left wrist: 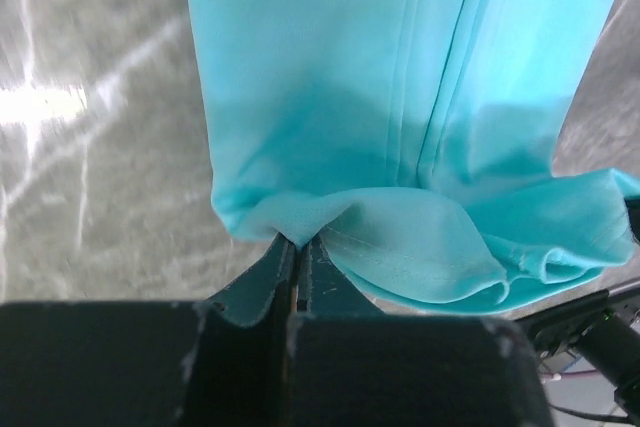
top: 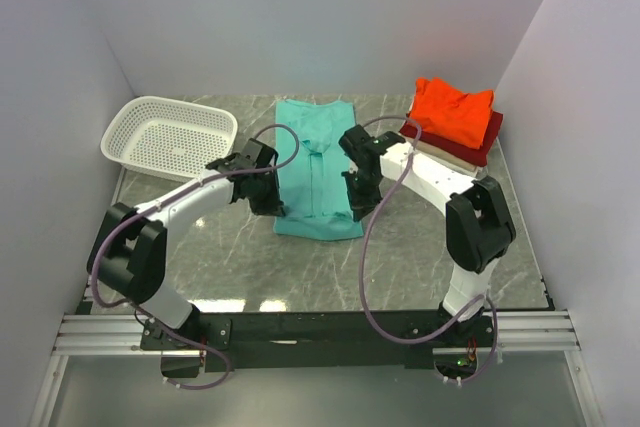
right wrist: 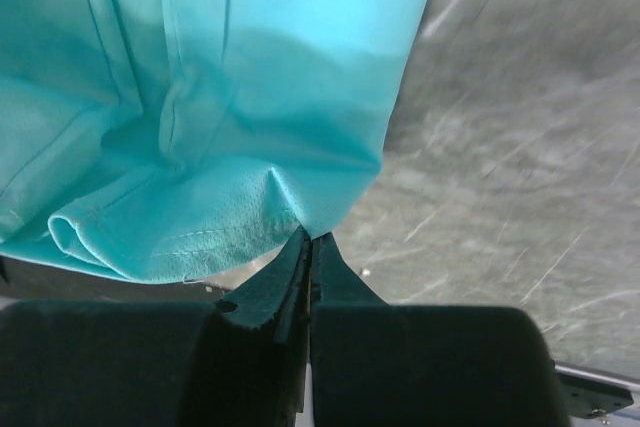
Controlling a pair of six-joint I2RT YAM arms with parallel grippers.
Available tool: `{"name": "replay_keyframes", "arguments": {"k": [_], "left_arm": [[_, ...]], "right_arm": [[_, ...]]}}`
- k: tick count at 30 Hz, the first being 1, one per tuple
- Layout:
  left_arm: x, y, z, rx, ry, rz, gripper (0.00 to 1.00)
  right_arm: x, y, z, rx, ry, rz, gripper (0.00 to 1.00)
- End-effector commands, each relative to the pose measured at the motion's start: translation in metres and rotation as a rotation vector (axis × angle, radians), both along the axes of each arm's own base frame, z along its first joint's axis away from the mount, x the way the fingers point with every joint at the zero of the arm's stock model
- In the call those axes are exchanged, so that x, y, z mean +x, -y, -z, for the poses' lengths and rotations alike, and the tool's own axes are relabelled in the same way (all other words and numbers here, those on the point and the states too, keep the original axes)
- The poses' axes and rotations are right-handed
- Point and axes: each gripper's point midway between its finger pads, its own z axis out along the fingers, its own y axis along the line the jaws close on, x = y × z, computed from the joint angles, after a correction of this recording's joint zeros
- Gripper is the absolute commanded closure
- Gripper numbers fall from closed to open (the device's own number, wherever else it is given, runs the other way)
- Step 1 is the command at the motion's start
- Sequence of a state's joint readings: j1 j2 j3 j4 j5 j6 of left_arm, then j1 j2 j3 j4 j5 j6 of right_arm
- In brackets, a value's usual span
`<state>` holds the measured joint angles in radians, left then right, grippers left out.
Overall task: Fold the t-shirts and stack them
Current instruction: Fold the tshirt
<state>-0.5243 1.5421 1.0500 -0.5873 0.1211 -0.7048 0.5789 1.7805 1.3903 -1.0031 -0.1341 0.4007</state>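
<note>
A teal t-shirt (top: 316, 169) lies as a long folded strip in the middle of the table. My left gripper (top: 272, 205) is shut on its near left corner (left wrist: 262, 215). My right gripper (top: 357, 209) is shut on its near right corner (right wrist: 325, 209). Both wrist views show the near hem lifted and curling off the table, with the teal t-shirt (left wrist: 400, 97) hanging away from the jaws. A folded orange-red t-shirt (top: 455, 109) sits on top of a dark red one (top: 488, 143) and a cream one (top: 447, 158) at the back right.
A white mesh basket (top: 168, 136) stands at the back left. The table (top: 420, 257) is grey marble, with white walls on three sides. Purple cables loop from both arms over the near part of the table.
</note>
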Motion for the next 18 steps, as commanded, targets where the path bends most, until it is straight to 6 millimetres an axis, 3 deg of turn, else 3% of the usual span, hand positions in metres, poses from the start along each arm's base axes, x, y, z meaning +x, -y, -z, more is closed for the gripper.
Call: {"name": "replay_keyframes", "arguments": {"k": [1,12,13,18], "left_arm": [[0.033,0.009,-0.019,-0.048,0.082,0.034,1.0],[0.101,0.001,-0.022,-0.054,0.107,0.009,1.0],[0.107,-0.003,-0.015,-0.051,0.095,0.0,1.0],[0.141,-0.004,-0.019,-0.093,0.106,-0.004,1.0]], "right_arm": [[0.028,0.005,-0.006,-0.034,0.047,0.026,1.0],[0.1,0.003,-0.013,-0.02,0.093,0.092,1.0],[0.109,0.001,-0.018,-0.007,0.109,0.096,1.0],[0.14,0.007,-0.007,0.005,0.086,0.126,1.0]]}}
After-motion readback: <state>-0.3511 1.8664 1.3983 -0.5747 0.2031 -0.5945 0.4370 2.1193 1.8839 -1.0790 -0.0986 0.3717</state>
